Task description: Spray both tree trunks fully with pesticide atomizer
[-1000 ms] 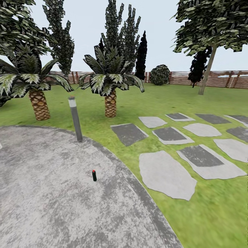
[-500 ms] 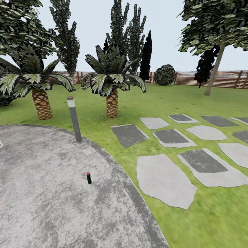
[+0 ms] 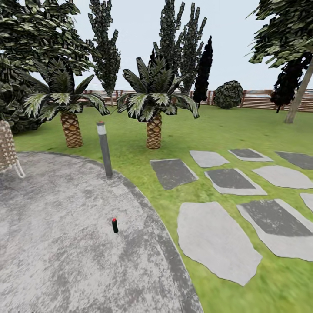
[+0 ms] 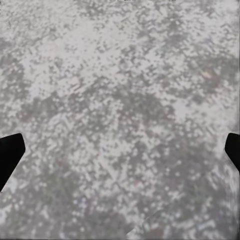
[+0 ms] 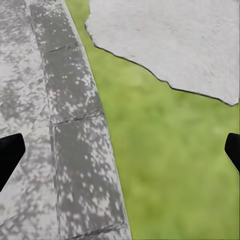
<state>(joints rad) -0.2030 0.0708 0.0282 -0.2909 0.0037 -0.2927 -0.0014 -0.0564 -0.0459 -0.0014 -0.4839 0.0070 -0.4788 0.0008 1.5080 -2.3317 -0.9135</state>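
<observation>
The pesticide atomizer point(image 3: 114, 225), a small dark bottle with a red top, stands upright on the grey paved floor point(image 3: 56, 243) ahead of me in the head view. Far off at the right, a tall tree with a pale bare trunk point(image 3: 299, 94) and green leaves rises from the lawn near the fence. My left gripper point(image 4: 120, 150) hangs open over bare paving, its dark fingertips point(image 4: 10, 155) wide apart. My right gripper point(image 5: 120, 150) is open too, above the kerb point(image 5: 80, 150) where the paving meets the grass. No pesticide haze is visible.
A grey bollard lamp point(image 3: 104, 149) stands at the paving's edge beyond the atomizer. Two short palms point(image 3: 154, 130) point(image 3: 71, 129) grow behind it. Flat stepping stones point(image 3: 217, 241) cross the lawn at the right. A wicker chair point(image 3: 6, 150) sits at the left. A slatted fence point(image 3: 261, 99) closes the garden.
The whole view has swung to the left, so the camera moved: the wicker chair has come into view and the pale-trunked tree has slid to the right edge. The atomizer itself has not moved.
</observation>
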